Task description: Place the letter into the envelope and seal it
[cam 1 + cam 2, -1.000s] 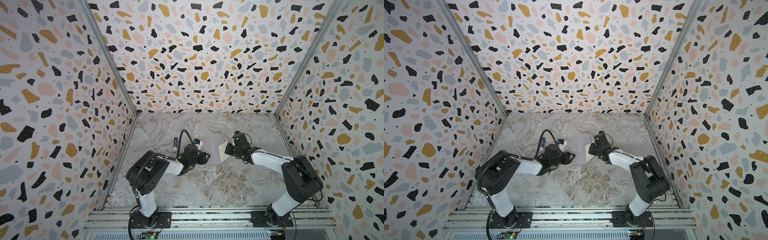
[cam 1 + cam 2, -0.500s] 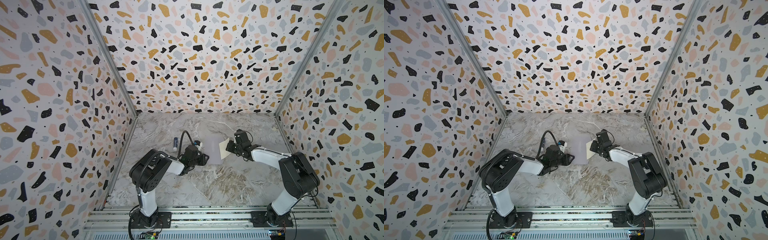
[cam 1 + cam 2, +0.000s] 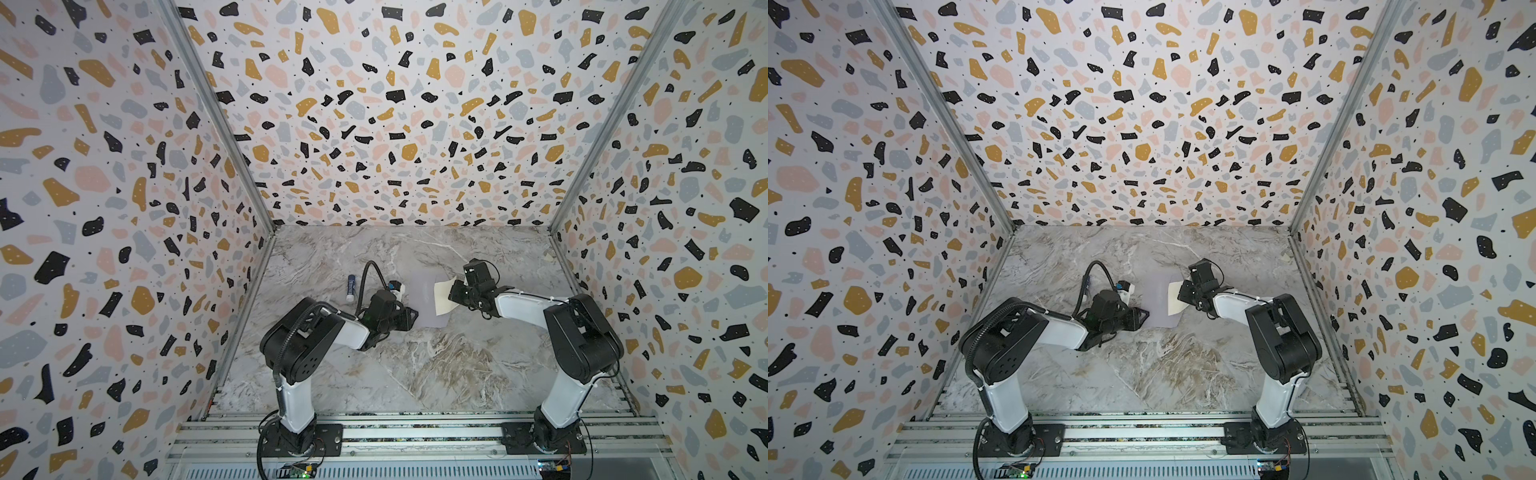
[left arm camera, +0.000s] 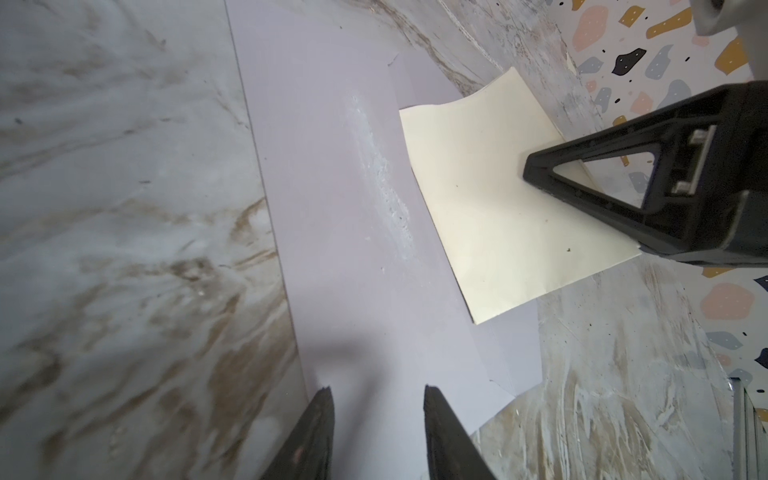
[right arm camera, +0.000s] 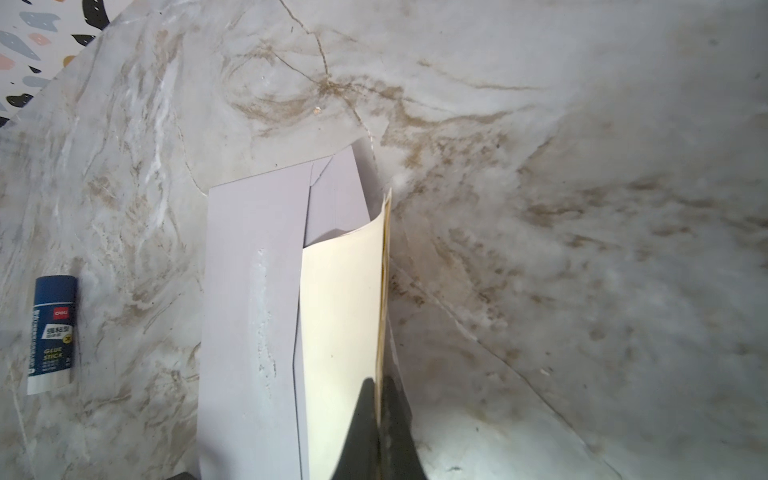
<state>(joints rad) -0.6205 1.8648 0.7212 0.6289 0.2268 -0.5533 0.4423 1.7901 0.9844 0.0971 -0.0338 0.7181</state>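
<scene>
On the marble tabletop (image 3: 415, 374), flat and mid-table in both top views, the envelope (image 3: 422, 305) — with the cream-tan letter (image 3: 443, 296) lying across its right-hand part and curling upward, one edge possibly slipped under the envelope's paper, though not clear from either wrist view. Right gripper (image 5: 379, 395) pinched tight on the letter's outer edge; left gripper (image 4: 376, 401) with fingers partway apart over the envelope's near corner, gripping nothing. Off to the envelope's left, beyond the left arm's wrist — a blue glue stick (image 5: 52, 330) on its side.
</scene>
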